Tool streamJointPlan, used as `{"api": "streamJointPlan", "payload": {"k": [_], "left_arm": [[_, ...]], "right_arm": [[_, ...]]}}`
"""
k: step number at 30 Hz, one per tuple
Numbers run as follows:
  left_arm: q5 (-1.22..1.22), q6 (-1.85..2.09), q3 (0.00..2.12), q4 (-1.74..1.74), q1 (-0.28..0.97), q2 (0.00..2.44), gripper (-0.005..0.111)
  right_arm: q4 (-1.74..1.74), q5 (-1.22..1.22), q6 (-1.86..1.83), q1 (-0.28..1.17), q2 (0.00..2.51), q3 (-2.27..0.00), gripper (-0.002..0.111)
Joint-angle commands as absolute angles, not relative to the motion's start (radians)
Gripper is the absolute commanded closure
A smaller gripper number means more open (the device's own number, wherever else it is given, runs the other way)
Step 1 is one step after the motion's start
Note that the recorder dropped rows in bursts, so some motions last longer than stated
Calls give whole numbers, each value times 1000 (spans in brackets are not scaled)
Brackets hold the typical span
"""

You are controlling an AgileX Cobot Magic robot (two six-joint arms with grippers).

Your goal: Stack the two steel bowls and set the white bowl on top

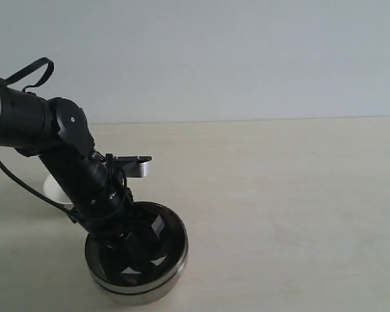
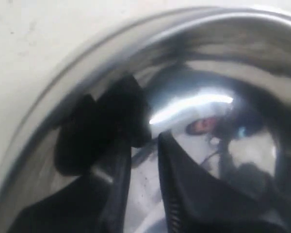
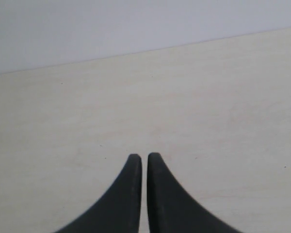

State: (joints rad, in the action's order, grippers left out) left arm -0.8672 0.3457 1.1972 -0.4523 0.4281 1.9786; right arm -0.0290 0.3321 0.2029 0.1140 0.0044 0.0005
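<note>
L gripper [image 2: 144, 150] sits inside the round mirror-bright steel bowls [image 1: 175, 263], near the camera-side left corner of the pale desk [image 1: 279, 195]. Only one outline shows, w/ a dark seam round the lower wall, so the pair is prob. already nested. L jaws: narrow gap, nothing seen between them. The small cream-white glossy ceramic bowl [image 1: 52, 187] stands behind the L arm [image 1: 65, 162] toward the left edge, mostly hidden. R gripper [image 3: 144, 162]: jaws all but closed, empty, over bare desk. Key relation: the ceramic bowl lies back-left of the L jaws, so L arm is nearer for the pick.
</note>
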Motion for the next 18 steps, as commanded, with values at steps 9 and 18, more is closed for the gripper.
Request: {"api": "streamJointPlan", "payload": {"k": [9,18], "left_arm": [[-833,367,1193,-437,430,2006,87],[-870,374,1219,-437,430,1940,87]], "right_arm": [[-37,323,202,110,0,0,108],[-37,323,202,110,0,0,108]]}}
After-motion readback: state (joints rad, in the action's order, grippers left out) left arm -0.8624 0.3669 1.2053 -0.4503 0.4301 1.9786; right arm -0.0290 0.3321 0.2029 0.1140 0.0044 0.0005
